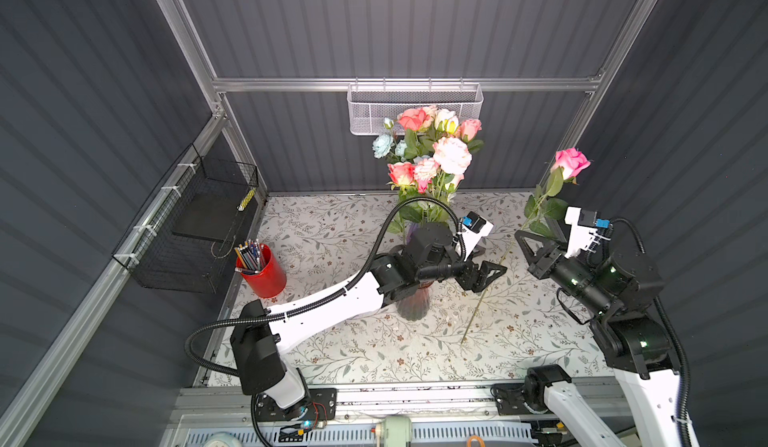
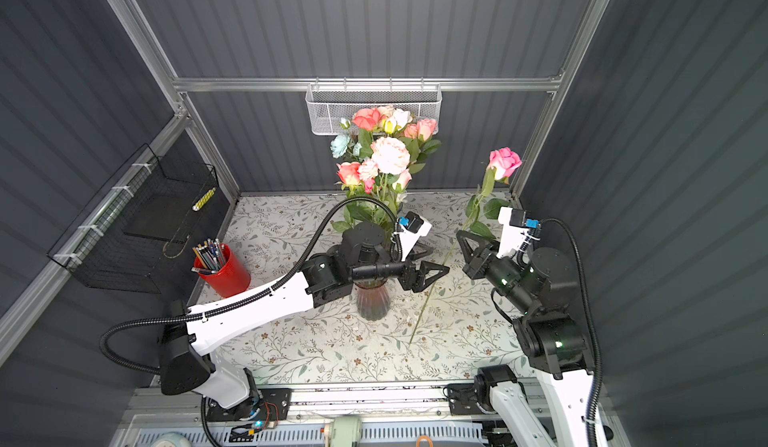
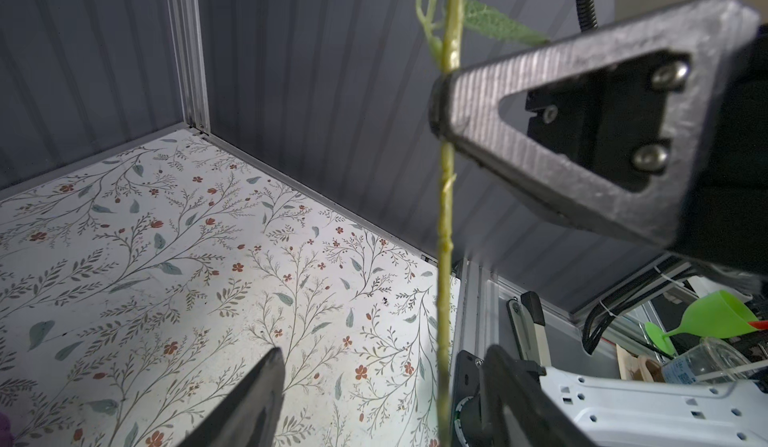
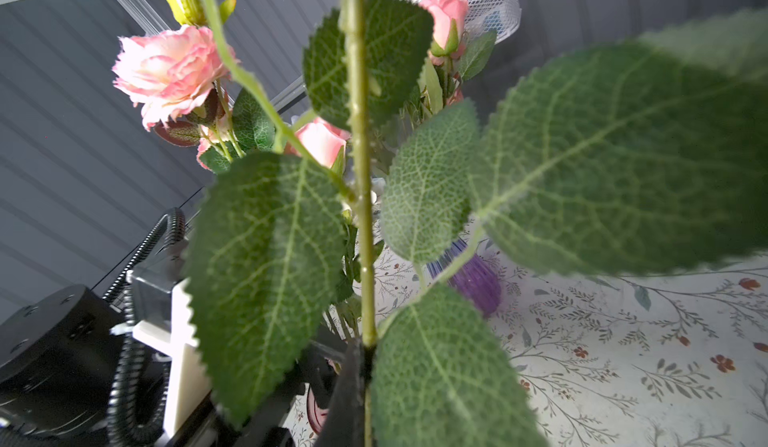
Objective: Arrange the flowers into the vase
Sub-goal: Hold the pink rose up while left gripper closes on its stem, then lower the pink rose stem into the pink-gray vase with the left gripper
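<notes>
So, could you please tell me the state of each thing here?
right gripper, shut on the pink rose's stem
pink rose, held by its stem, apart from the bouquet
left gripper, open, at the rose's lower stem
bouquet, standing upright, base visible
red cup, upright, holding pencils

A lab robot cell was indicated: grey ribbed wall panels point(image 1: 395, 21) were framed in aluminium profile point(image 1: 291, 84), and two arms point(image 1: 328, 308) were bolted along the table's point(image 1: 374, 353) front edge.
</notes>
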`<state>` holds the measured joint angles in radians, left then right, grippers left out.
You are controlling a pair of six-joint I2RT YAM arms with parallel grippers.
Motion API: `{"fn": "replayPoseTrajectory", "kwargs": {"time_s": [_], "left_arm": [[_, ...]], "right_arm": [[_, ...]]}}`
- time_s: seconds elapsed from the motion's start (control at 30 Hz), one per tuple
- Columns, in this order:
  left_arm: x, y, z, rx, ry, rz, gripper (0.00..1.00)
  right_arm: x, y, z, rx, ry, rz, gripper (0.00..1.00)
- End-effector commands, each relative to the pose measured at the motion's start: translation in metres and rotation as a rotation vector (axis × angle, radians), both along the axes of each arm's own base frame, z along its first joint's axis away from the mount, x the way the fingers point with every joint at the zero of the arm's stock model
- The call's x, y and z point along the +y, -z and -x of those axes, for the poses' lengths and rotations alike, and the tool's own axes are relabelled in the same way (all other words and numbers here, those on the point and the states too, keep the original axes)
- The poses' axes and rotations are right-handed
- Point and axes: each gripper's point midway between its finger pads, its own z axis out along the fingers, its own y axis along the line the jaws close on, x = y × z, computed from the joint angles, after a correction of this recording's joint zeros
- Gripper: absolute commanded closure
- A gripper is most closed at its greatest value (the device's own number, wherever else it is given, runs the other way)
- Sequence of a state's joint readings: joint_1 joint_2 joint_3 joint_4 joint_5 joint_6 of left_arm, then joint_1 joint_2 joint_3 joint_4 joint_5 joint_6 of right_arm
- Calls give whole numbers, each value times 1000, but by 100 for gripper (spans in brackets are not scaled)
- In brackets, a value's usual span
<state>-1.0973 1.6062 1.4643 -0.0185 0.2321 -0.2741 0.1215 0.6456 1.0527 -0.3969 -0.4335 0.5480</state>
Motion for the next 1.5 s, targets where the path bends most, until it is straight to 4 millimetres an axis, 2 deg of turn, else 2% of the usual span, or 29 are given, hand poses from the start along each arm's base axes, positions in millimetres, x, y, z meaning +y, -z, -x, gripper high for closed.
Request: {"fn": "replayPoseTrajectory", "kwargs": {"time_s": [0.0, 0.07, 0.2, 0.3, 0.43, 0.47, 0.5, 0.57, 0.63, 0.67, 0.77, 0.9, 1.07, 1.23, 1.37, 1.47], "left_arm": [[-6, -22, 6, -11, 36, 51, 33], [-8, -20, 6, -6, 43, 50, 41], [-10, -19, 7, 0, 53, 49, 69], [-11, -20, 8, 4, 57, 52, 85], [-10, -21, 8, 4, 53, 55, 98], [-10, -22, 7, 4, 47, 58, 100], [-10, -22, 7, 4, 45, 57, 100], [-8, -24, 6, 1, 34, 61, 100], [-4, -30, 2, -3, -2, 68, 100], [0, -33, 0, -9, -20, 69, 100], [16, -49, -8, -54, -97, 72, 100], [46, -83, -9, -146, -170, 103, 100], [95, -133, -3, -307, -261, 151, 100], [143, -169, -6, -457, -408, 223, 100], [169, -164, -17, -557, -553, 267, 100], [177, -152, -28, -572, -644, 288, 100]], "right_arm": [[7, -7, 8, -29, -50, -24, 100], [8, -6, 9, -27, -57, -25, 100], [10, -4, 9, -22, -66, -35, 100], [11, -4, 9, -22, -73, -41, 100], [14, -6, 10, -24, -91, -47, 100], [15, -6, 11, -25, -97, -49, 97], [16, -6, 11, -23, -101, -49, 88], [13, -6, 12, -23, -87, -48, 62], [9, -6, 12, -27, -57, -23, 49], [5, -5, 11, -30, -37, -12, 45], [1, -8, 16, -58, -14, -1, 39], [-3, -11, 22, -88, 6, 10, 35], [-10, 1, 15, -51, 54, 35, 31], [-9, 8, 5, -29, 57, 32, 30], [-9, 12, 1, -15, 61, 37, 29], [-9, 15, -1, -9, 59, 42, 29]]}}
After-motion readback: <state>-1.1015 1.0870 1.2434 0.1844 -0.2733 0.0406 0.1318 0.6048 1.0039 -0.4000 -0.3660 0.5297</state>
